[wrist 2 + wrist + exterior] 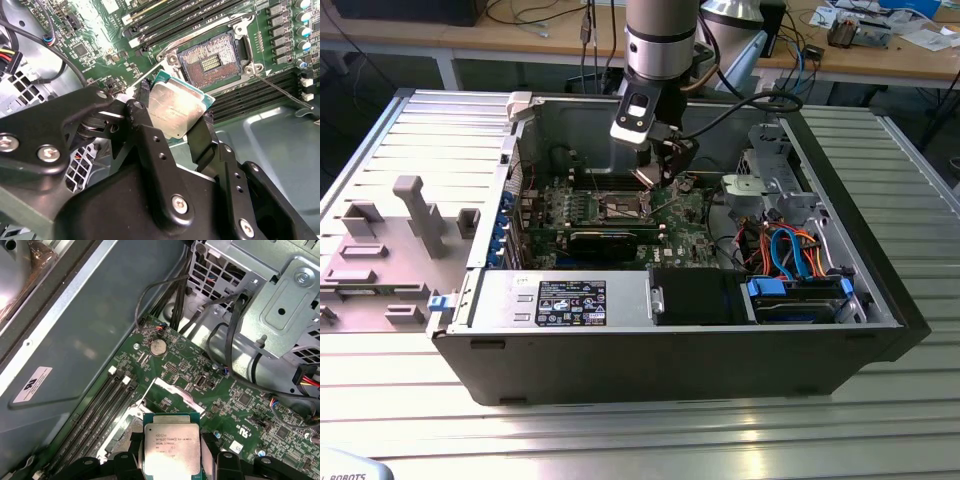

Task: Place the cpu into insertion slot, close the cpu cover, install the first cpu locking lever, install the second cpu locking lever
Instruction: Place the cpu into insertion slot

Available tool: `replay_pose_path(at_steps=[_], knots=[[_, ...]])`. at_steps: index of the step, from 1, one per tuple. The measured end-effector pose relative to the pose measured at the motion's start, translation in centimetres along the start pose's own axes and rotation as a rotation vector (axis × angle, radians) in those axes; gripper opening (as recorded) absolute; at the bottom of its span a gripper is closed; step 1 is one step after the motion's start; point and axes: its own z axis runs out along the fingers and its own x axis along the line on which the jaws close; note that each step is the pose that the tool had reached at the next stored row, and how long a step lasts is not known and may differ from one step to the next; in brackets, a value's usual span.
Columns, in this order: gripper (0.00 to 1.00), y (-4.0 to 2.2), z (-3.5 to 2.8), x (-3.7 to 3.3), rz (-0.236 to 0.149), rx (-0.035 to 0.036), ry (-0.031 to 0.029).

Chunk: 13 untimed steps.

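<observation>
cpu (176,107) sits between fingers (199,142), near insertion slot (210,61).

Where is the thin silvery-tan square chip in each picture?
Exterior view: too small to tell, inside the black pincer.
Second wrist view: silvery-tan square chip in the pincer, beside the open socket.
First wrist view: chip in the pincer, over the green circuit board.
Shared landmark: that board.

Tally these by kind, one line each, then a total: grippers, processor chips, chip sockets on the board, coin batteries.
gripper: 1
processor chip, clamped in it: 1
chip socket, empty: 1
coin battery: 1
Total: 4
</observation>
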Motion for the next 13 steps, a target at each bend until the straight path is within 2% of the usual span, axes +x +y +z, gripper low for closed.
replay_pose_path(at_steps=[13], knots=[[0.54,0.0,0.04,0.0,0.022,-0.0004,-0.0023]])
